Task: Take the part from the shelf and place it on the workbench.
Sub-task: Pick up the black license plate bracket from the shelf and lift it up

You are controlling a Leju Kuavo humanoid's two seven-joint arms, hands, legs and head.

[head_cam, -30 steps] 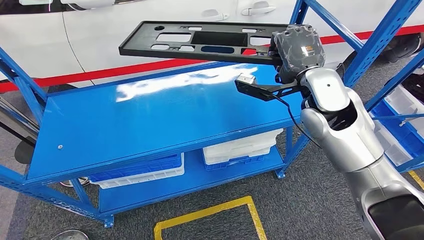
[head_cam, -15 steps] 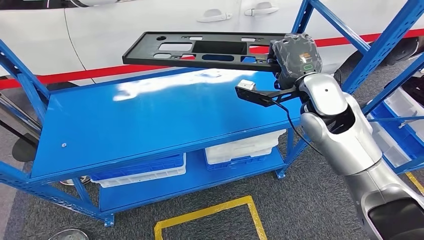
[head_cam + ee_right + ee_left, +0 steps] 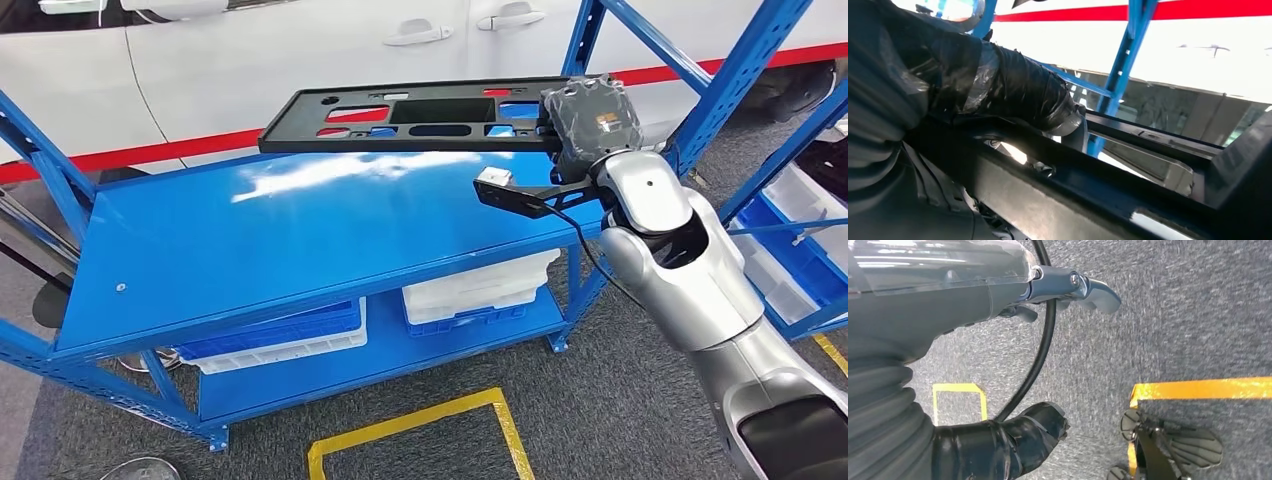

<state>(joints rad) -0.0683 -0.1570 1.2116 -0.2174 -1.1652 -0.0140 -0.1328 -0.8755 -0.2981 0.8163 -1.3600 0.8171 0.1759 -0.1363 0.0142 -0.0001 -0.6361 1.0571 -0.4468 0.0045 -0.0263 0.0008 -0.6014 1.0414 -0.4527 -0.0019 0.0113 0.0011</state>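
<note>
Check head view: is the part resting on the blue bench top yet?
No. The right hand holds the black part by one end, level above the blue bench top, with a gap beneath it.

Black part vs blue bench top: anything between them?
Nothing. In the head view the black part, held by the right robot hand, hangs over the bare blue bench top.

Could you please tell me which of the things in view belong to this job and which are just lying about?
Belonging to the job:
- black part, held by the right hand
- blue workbench

Just lying about:
- white bins on the lower shelf
- white car
- yellow floor marking
</note>
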